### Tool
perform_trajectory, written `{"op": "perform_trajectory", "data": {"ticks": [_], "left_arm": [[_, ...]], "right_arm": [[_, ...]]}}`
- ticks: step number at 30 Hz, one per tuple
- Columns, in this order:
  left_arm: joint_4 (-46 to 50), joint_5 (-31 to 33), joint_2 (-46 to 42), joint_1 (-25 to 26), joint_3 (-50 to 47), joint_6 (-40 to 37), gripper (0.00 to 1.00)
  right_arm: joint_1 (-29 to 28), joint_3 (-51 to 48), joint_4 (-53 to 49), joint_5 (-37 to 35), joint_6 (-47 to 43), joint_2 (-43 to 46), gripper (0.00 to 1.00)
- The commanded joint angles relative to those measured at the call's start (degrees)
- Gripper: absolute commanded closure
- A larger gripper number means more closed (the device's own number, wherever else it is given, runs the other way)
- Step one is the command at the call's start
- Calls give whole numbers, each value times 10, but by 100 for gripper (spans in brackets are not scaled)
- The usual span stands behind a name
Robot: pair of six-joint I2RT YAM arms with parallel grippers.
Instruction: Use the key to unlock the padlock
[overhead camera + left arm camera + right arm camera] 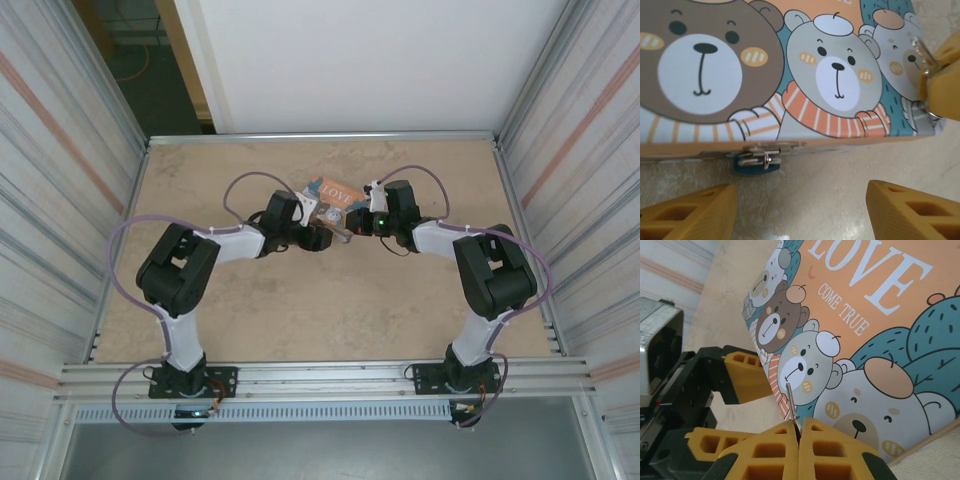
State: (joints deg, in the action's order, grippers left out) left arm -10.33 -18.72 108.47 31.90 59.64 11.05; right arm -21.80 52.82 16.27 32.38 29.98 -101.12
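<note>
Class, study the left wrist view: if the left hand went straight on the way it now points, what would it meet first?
The left hand would likely meet the tin's front wall first, just right of the blue padlock; depth is unclear.

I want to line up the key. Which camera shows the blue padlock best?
Left wrist: the padlock sits close and sharp at the front edge of the tin. From the top view it is too small to tell; the right wrist faces the printed lid of the tin.

Overhead, two wrist close-ups (shared tin (pixel 790 75))
</note>
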Motion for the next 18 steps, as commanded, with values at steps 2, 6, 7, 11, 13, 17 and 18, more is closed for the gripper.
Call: {"op": "perform_trajectory", "data": {"ticks": [2,6,7,11,13,17,18], "left_arm": [[16,6,24,-4,28,-30,35],[15,1,39,-13,39,-31,40],[14,0,42,-14,40,-31,40],[14,-1,52,-19,48,-36,41],[15,3,56,-20,50,-37,41],[15,4,61,-21,54,-40,40],[15,1,62,-21,54,-39,40]], "right_arm": [[-7,6,-39,-17,-2,-18,100],[-7,6,-41,-18,-4,-17,100],[-7,6,-41,-17,-4,-16,100],[-7,7,-41,-17,-5,-16,100],[-7,7,-42,-18,-6,-17,100],[-7,8,-41,-17,-6,-15,100],[-7,7,-41,-17,-6,-15,100]]}}
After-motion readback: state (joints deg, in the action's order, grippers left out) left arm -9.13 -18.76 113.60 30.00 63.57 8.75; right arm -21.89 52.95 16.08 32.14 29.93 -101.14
